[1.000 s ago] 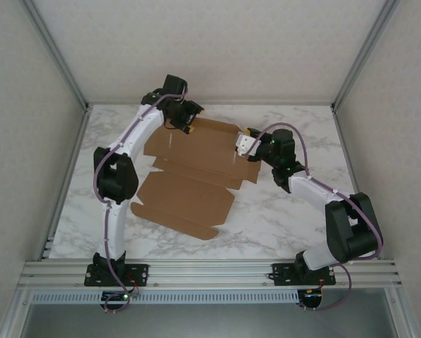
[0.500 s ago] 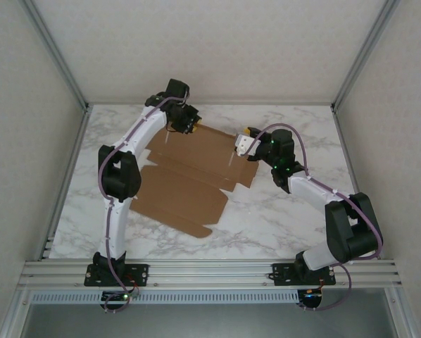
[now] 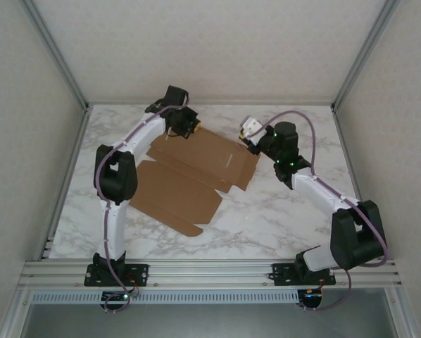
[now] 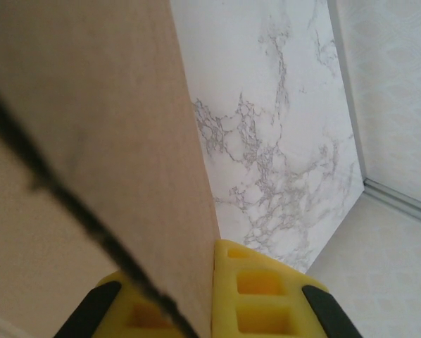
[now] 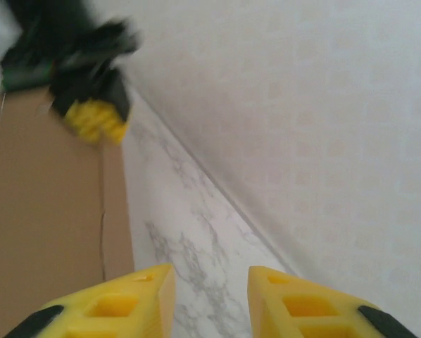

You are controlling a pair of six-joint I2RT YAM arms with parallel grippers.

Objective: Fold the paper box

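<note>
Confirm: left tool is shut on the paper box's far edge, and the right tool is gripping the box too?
Not quite. The right tool grips nothing: the right wrist view shows its fingers apart with bare table between them. The left tool is indeed shut on the paper box at its far edge.

- Your left gripper [image 5: 92,118] was a dark, yellow-tipped blur in the right wrist view.
- The paper box [image 4: 91,141] hid most of one of its fingers [image 4: 122,317] and ran off the left wrist view's top and left edges.
</note>
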